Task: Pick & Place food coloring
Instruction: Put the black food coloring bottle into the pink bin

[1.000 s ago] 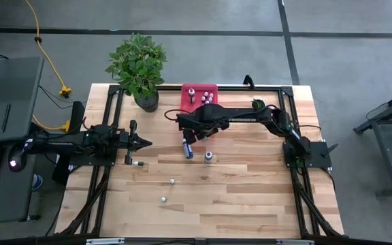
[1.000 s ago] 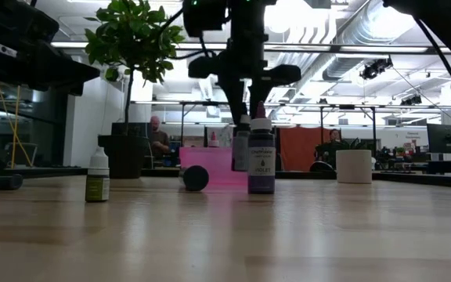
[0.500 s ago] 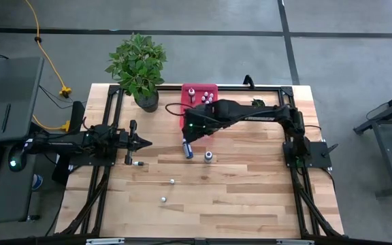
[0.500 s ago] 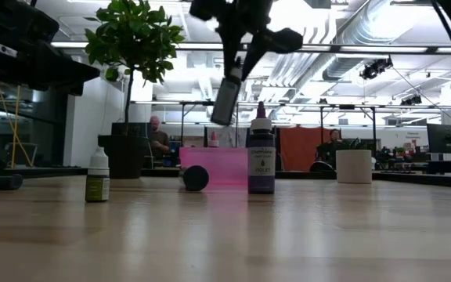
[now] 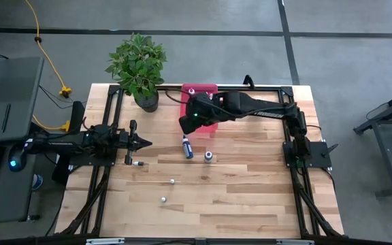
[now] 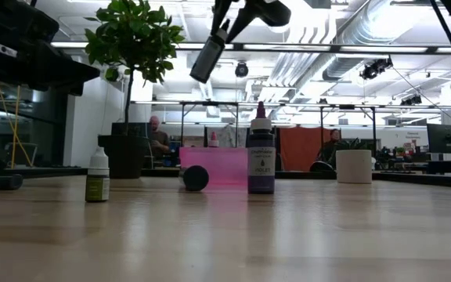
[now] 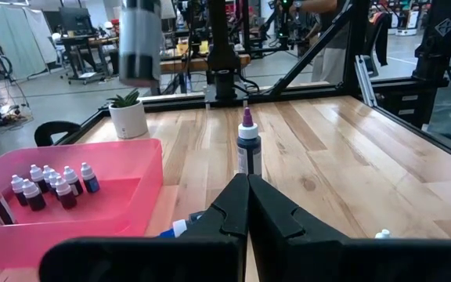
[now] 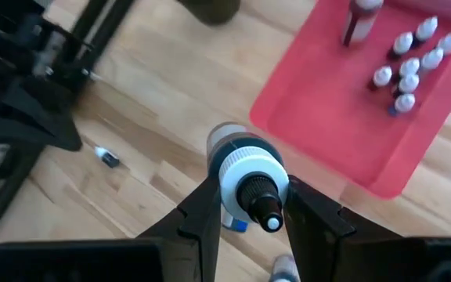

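Bottle (image 8: 245, 176) in right gripper (image 8: 249, 205) (aloft)

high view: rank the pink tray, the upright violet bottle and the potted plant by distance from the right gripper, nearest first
From the right gripper, shut on a bottle:
1. pink tray, directly beneath it
2. violet bottle, on the table toward the front
3. potted plant, back-left corner

Tray (image 5: 197, 90) at table's (image 5: 250, 197) far edge w/ small bottles (image 7: 53, 186) inside, plant (image 5: 139, 64) to its left; right gripper (image 8: 245, 205) holds a bottle (image 6: 207, 58) above the tray's near edge; upright bottle (image 5: 208, 156) & lying bottle (image 5: 188, 148) nearer mid-table.
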